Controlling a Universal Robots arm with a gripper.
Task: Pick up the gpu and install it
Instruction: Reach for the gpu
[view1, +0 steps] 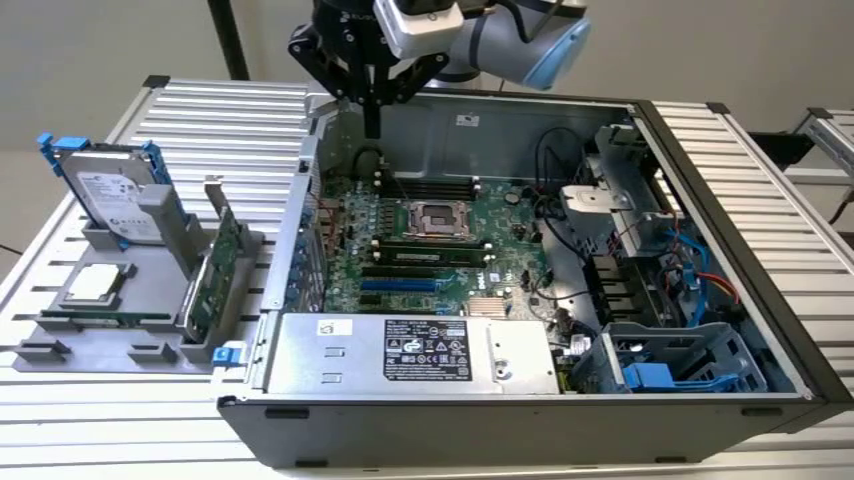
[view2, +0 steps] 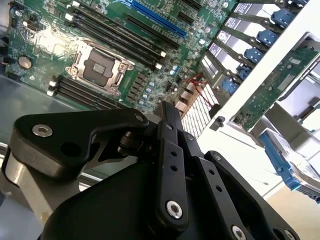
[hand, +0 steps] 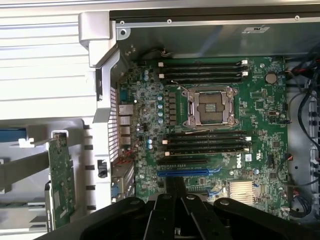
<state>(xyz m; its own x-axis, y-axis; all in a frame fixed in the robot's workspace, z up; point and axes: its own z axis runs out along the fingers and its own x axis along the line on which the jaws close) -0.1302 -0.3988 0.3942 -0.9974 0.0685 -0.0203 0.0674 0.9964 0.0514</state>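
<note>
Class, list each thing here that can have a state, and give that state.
computer case: open, side panel off.
pincer: shut, empty, above the case.
gpu: standing on edge in the grey holder, outside the case.
blue expansion slot: empty.
hard drive: upright in the holder.

You won't make out much wording here beyond "DELL" on the motherboard; most other print is too small. A black-and-white label (view1: 427, 350) lies on the power supply (view1: 514, 362), with a small sticker (view1: 327, 327) beside it. A drive label (view1: 118, 200) covers the hard drive (view1: 94, 170). A wall sticker (view1: 467, 120) marks the case (view1: 427, 145).
</note>
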